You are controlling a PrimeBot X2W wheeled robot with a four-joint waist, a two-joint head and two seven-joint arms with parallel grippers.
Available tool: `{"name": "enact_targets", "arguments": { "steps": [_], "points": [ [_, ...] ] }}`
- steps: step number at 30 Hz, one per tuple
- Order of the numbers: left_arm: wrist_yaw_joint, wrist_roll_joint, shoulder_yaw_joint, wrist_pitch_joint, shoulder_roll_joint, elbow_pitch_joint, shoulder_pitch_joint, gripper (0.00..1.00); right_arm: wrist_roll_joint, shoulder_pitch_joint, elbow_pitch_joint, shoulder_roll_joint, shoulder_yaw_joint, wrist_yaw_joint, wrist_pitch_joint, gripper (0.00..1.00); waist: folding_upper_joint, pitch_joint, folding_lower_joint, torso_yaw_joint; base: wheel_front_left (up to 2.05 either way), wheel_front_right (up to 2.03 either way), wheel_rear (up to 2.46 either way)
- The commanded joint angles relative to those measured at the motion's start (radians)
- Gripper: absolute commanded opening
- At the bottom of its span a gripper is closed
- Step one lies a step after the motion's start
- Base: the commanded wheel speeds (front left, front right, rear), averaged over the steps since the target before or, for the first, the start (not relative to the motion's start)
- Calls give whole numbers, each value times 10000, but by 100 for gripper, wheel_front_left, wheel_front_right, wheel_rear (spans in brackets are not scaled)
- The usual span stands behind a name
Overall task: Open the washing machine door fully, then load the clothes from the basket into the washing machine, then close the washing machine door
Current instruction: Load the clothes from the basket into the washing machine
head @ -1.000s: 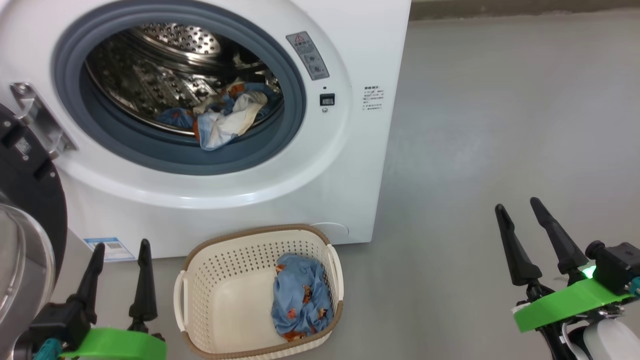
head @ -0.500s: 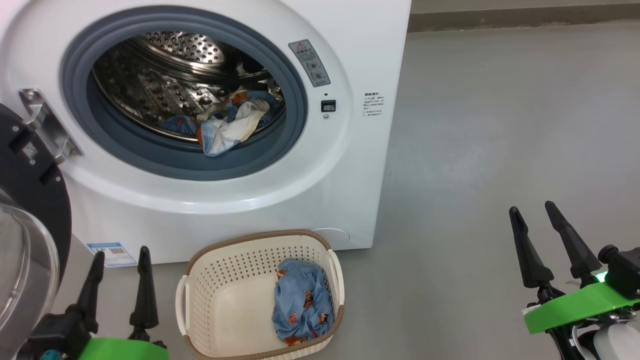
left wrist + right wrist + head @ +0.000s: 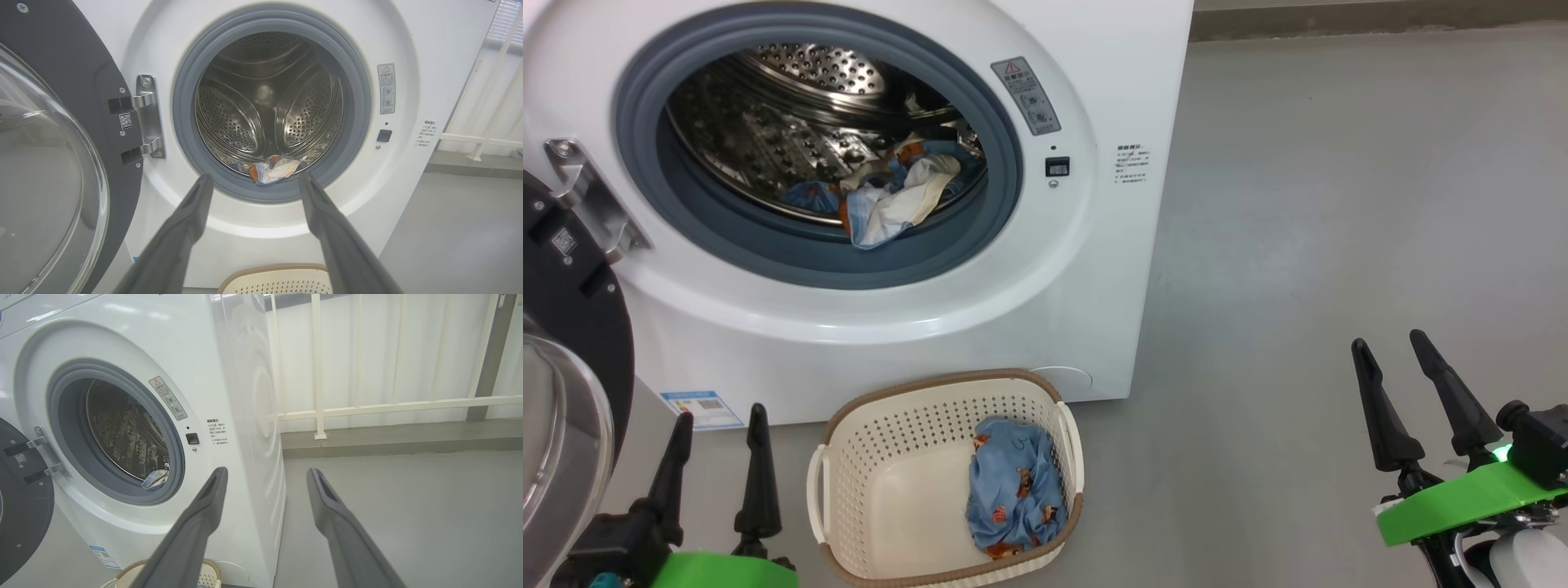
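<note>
Left gripper point(image 3: 722, 412) and right gripper point(image 3: 1387, 339) stood wide, empty; the clothes point(image 3: 1015, 490) lying in the basket point(image 3: 907, 425) probably needed a deep central pinch.

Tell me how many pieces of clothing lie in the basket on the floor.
1. A light blue piece with orange-brown prints lies bunched in the right half of the basket, against its right wall. Another piece could be hidden beneath it.

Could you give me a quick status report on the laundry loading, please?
Left gripper open, empty; right gripper open, empty. Door open wide. Clothes in drum, blue piece in basket. Nothing in the way.
</note>
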Motion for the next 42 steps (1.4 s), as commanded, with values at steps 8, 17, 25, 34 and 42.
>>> {"name": "enact_targets", "arguments": {
  "steps": [8, 17, 25, 34, 42],
  "points": [
    [8, 26, 359, -65, 93, -312, -153, 100, 0, -268, -154, -189, 301, 54, -80, 100, 0, 57, -1, -17, 0, 0, 0],
    [8, 1, 342, -65, 71, -307, -150, 100, 4, -322, -152, -171, 316, 54, -80, 100, 0, 126, -1, -76, 0, 0, 0],
    [8, -43, 196, -65, 43, -193, -230, 100, 24, -372, -128, -152, 350, 54, -80, 100, 0, 337, -1, -155, 0, 0, 0],
    [8, -198, -358, -65, 51, 222, -834, 100, 44, -671, -87, -50, 307, 54, -80, 100, 0, 1257, -1, -283, 0, 0, 0],
    [8, -303, -1004, -65, 206, 945, -1973, 100, -41, -1215, -243, 169, 166, 54, -80, 100, 0, 2787, -1, -502, 0, 0, 0]
  ]
}}
